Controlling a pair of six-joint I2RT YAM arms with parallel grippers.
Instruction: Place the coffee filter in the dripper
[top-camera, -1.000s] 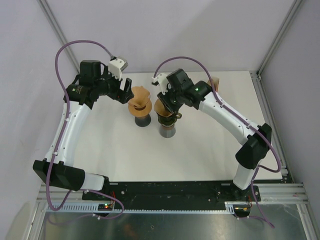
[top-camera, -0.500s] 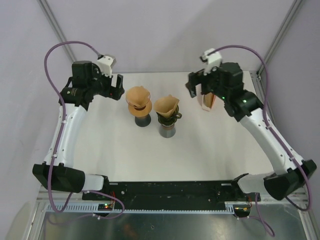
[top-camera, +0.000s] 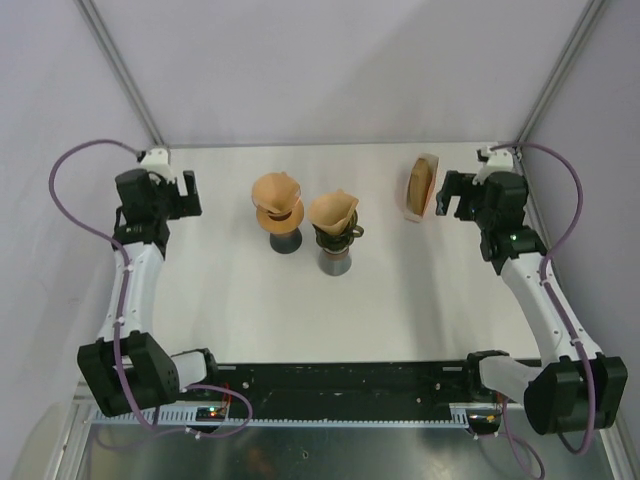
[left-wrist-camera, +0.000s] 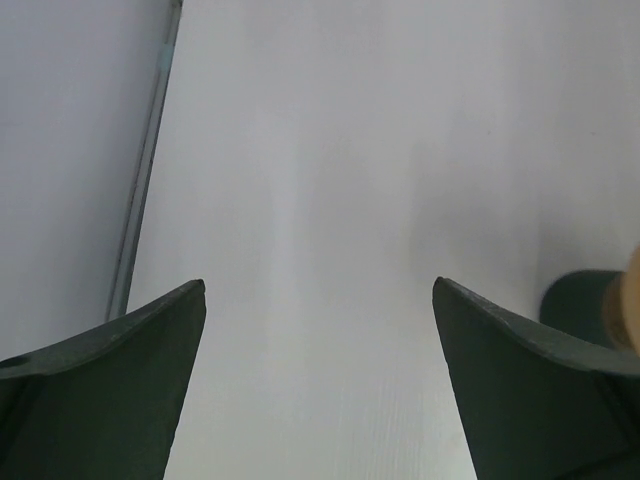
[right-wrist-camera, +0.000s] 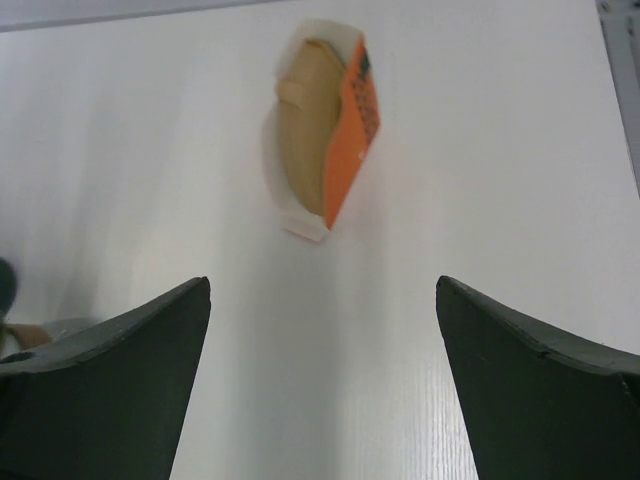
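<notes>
Top external shows grey walls (top-camera: 350, 70) around a white table (top-camera: 400, 300) bearing drippers (top-camera: 284, 214).

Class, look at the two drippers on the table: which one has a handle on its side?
The dark dripper, the one nearer the filter packet; the tan dripper beside it shows no handle.
</notes>
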